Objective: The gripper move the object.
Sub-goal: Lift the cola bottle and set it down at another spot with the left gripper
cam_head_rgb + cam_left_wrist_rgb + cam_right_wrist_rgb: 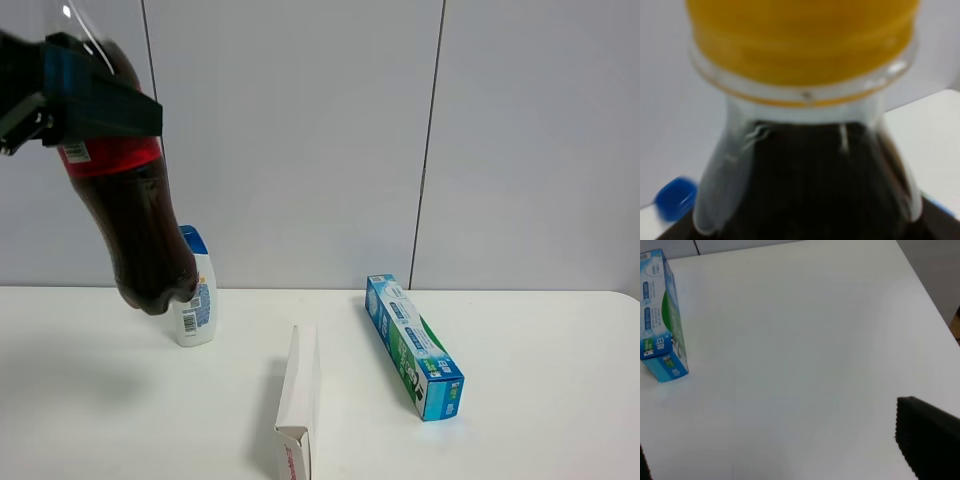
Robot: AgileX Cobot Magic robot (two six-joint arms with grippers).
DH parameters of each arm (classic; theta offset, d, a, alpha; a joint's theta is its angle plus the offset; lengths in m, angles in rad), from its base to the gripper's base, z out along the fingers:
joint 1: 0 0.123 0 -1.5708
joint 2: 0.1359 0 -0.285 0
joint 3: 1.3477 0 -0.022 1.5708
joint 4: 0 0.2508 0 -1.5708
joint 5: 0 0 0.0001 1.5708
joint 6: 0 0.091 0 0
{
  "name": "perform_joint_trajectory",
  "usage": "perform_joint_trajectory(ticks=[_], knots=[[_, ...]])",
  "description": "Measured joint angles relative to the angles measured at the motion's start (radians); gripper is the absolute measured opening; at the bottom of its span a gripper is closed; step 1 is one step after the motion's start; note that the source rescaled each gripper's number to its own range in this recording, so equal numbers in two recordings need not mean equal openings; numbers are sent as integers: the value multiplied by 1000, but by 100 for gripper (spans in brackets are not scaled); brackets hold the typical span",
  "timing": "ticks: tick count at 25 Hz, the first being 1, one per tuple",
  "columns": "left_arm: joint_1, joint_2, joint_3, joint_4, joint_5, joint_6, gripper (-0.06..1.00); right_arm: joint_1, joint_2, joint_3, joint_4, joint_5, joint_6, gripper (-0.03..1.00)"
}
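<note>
The left gripper [100, 105] is clamping the cola bottle [140, 230] just above its red label and is holding it tilted in the air, its base hanging in front of the shampoo bottle [195, 300] in the high view. The right gripper [769, 432] is hovering over the worktop [540, 420] with its jaws apart, holding nothing. Since the heavy bottle is leaning, the left gripper should probably be squeezing firmly and steering the base wide of the shampoo bottle before lowering it upright.

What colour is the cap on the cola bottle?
The cola bottle has a yellow-orange cap, clearest in the left wrist view.
</note>
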Motion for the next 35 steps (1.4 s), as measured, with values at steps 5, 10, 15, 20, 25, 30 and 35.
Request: perform_joint_trajectory(ticks=[5, 10, 15, 20, 25, 30, 35], knots=[[-84, 21, -61, -28, 3, 8, 0, 0, 0, 0, 0, 0, 0, 100], [-143, 118, -114, -59, -4, 50, 0, 0, 0, 0, 0, 0, 0, 100], [-180, 232, -178, -59, -74, 54, 0, 0, 0, 0, 0, 0, 0, 100], [-243, 343, -247, -61, -105, 54, 0, 0, 0, 0, 0, 0, 0, 100], [-314, 430, -263, -105, -170, 55, 0, 0, 0, 0, 0, 0, 0, 100], [-370, 518, -263, -170, -263, 56, 0, 0, 0, 0, 0, 0, 0, 100], [-372, 604, -263, -186, -358, 59, 0, 0, 0, 0, 0, 0, 0, 100]])
